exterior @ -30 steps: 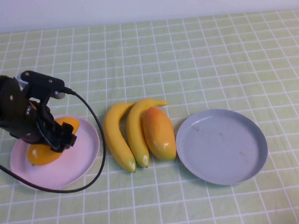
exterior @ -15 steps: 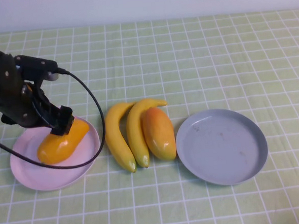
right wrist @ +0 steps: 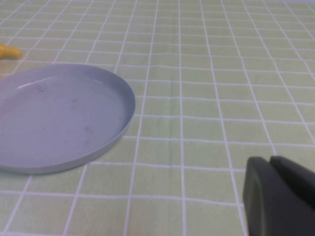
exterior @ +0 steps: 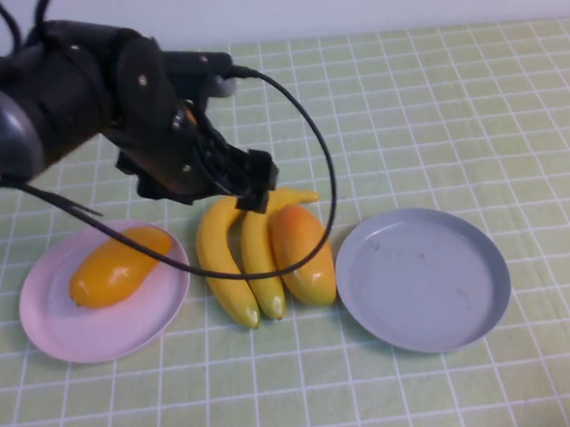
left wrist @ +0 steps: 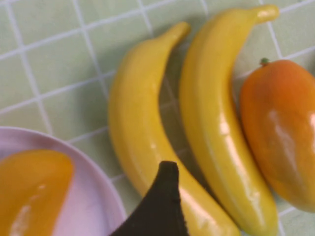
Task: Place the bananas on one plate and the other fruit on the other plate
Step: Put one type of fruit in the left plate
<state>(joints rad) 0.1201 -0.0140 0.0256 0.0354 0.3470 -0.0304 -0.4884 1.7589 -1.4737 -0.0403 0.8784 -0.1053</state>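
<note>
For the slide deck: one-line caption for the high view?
Open left gripper above two bananas and a mango; other mango on pink plate.

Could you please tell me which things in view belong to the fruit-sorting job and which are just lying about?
Job:
- two long curved yellow plastic bananas
- plump orange mango on pale pink round plate
- plump reddish-orange mango beside the bananas
- round grey-blue plate, bare
- left claw, open above the bananas
- right claw, shut, parked

Lying about:
- green checked tablecloth
</note>
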